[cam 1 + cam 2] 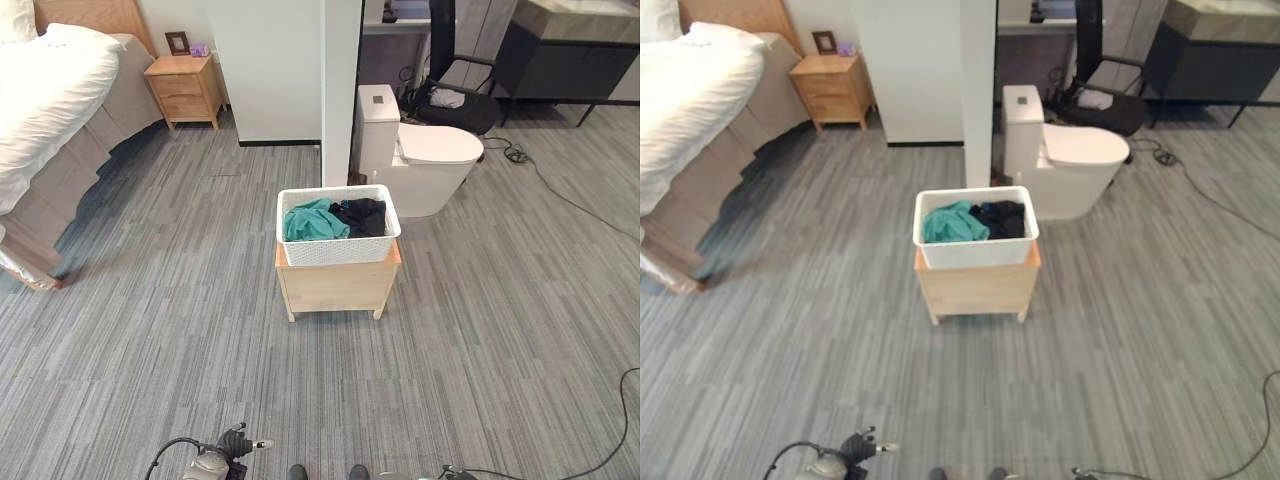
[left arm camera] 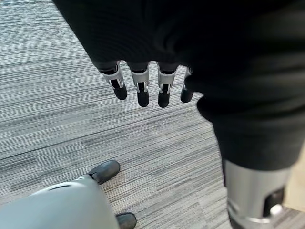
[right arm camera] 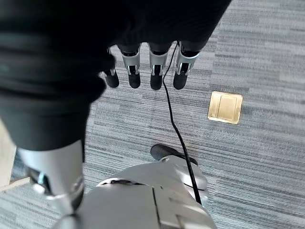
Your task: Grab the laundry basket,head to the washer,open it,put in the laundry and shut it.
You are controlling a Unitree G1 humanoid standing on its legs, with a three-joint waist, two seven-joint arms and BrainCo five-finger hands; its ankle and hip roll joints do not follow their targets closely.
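Both hands, left (image 2: 143, 88) and right (image 3: 143, 71), hung slack and empty; gripping the basket (image 1: 338, 226) on its stand (image 1: 335, 285) called for both rims.

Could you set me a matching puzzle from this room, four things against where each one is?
Things:
1. laundry basket
2. teal garment
3. nightstand
4. toilet

Places:
A. beside the bed, by the far wall
B. on the low wooden stand
C. behind the basket, to its right
D. inside the basket, on its left side

Pairs: 1-B, 2-D, 3-A, 4-C
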